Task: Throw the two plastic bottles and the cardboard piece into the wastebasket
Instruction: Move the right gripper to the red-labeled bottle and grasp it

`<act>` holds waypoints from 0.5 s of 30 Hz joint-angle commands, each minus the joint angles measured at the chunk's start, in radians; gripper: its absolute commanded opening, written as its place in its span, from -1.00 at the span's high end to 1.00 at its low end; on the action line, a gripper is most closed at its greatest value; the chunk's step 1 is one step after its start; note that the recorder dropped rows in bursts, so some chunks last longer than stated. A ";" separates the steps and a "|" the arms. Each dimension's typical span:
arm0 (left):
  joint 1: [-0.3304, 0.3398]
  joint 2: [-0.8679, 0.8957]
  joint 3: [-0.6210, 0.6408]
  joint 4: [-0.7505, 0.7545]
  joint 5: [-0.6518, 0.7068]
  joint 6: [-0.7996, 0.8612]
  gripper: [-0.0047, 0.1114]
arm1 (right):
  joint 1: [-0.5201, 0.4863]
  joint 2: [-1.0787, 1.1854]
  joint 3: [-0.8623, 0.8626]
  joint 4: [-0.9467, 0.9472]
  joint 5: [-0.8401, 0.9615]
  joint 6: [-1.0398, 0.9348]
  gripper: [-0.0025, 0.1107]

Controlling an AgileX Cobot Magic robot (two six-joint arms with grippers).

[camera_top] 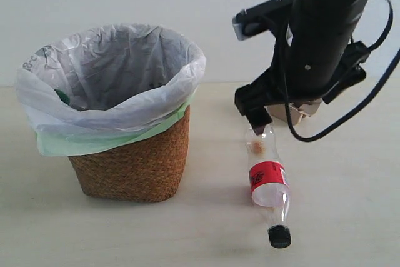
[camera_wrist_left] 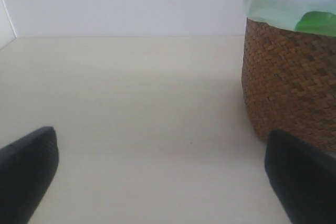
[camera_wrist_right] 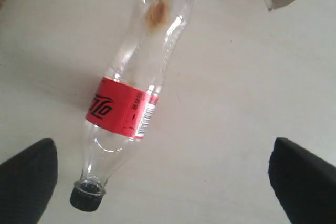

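- Wastebasket (camera_top: 134,173): far left on table, upright, wicker w/ white bag over green liner, mouth wide open. Dark green bit (camera_top: 61,96) shows inside the bag; prob. the 2nd bottle, can't confirm.
- Left gripper (camera_wrist_left: 163,182): high over bare tabletop just beside basket, fingers spread wide, nothing between them.
- Red-label bottle (camera_top: 267,176): lies flat to the right of basket, apart from it, black cap toward camera, dented base end under right arm. Looks empty, so v. light; thin walls give under squeeze; smooth & round, may slip or roll. Best hold: across the body at the label band.
- Right gripper (camera_wrist_right: 165,182): above the bottle, fingers wide apart, empty.
- Cardboard piece (camera_top: 300,112): near bottle's base end, partly hidden by arm. Light, rough, crushable; pinch a raised wall.
- Table (camera_top: 350,217): pale, flat, matte; plain white wall behind. Items sit apart, so there's room for fingers either side.
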 commanded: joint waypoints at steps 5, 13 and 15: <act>-0.007 -0.003 -0.004 -0.002 -0.015 -0.009 -0.94 | -0.109 0.175 0.006 0.115 -0.069 -0.015 -0.90; -0.007 -0.003 -0.004 -0.002 -0.015 -0.009 -0.94 | -0.129 0.305 0.006 0.254 -0.203 -0.091 -0.90; -0.007 -0.003 -0.004 -0.002 -0.015 -0.009 -0.94 | -0.129 0.332 0.006 0.254 -0.215 -0.091 -0.90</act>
